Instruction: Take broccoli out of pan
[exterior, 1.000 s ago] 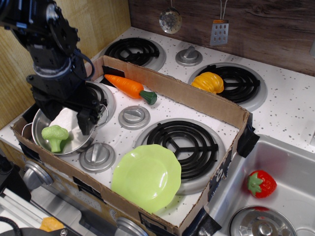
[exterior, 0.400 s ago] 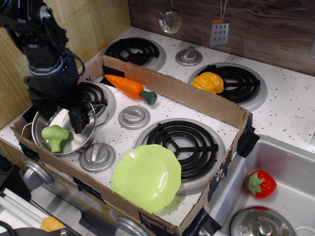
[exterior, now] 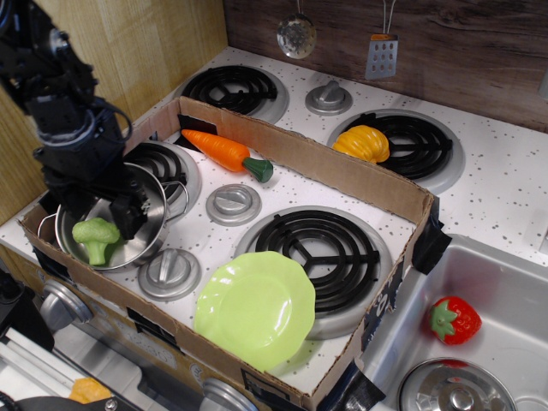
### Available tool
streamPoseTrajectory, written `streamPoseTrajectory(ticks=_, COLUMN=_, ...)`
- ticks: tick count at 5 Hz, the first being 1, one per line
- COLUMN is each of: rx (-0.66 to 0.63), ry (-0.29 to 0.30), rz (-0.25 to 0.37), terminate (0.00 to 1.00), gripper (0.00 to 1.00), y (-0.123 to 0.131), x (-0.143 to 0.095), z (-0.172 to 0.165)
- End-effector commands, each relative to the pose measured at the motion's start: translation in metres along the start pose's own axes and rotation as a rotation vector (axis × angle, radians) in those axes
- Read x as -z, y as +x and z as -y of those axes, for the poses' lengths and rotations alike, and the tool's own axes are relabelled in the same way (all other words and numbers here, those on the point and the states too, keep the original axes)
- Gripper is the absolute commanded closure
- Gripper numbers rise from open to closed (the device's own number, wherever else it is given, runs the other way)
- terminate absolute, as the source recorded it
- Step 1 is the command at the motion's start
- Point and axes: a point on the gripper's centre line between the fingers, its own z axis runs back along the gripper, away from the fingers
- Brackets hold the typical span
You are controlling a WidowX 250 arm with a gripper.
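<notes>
The broccoli [exterior: 95, 238] lies in the steel pan [exterior: 147, 193] at the bench's front-left corner. My pincer [exterior: 96, 209] hangs spread wide just above it. It looks light, stiff and slick plastic; I'd grip the lumpy head across its sides.

Around the cardboard box [exterior: 342, 175] the count is: one broccoli [exterior: 95, 238], one pan [exterior: 141, 244], one carrot [exterior: 224, 152], one green plate [exterior: 255, 307] and one gripper [exterior: 98, 216] inside it. Outside it sit one yellow squash [exterior: 362, 143] and one strawberry [exterior: 454, 319]. Four coil burners [exterior: 325, 248] and several grey knobs show in and beyond the box
</notes>
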Motion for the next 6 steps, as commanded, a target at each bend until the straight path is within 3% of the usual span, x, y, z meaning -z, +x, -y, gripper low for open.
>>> streamPoseTrajectory(ticks=1, rx=-0.009, ry=-0.013, rz=0.04, terminate=0.0, gripper=0.0, y=-0.015, x=0.012, z=-0.004)
streamPoseTrajectory(ticks=2, rx=-0.004, ry=-0.017, rz=0.062, terminate=0.0, gripper=0.0, y=-0.027, x=0.019, z=-0.001)
streamPoseTrajectory(ticks=3, rx=0.043, ry=-0.005, rz=0.076, terminate=0.0, gripper=1.0, y=-0.031, x=0.022, z=0.002)
streamPoseTrajectory(ticks=4, rx=0.076, ry=-0.009, rz=0.08, terminate=0.0, gripper=1.0, y=-0.027, x=0.025, z=0.003)
streamPoseTrajectory(ticks=6, rx=0.109, ry=0.066, rz=0.107, terminate=0.0, gripper=1.0, y=-0.012, x=0.0, z=0.006)
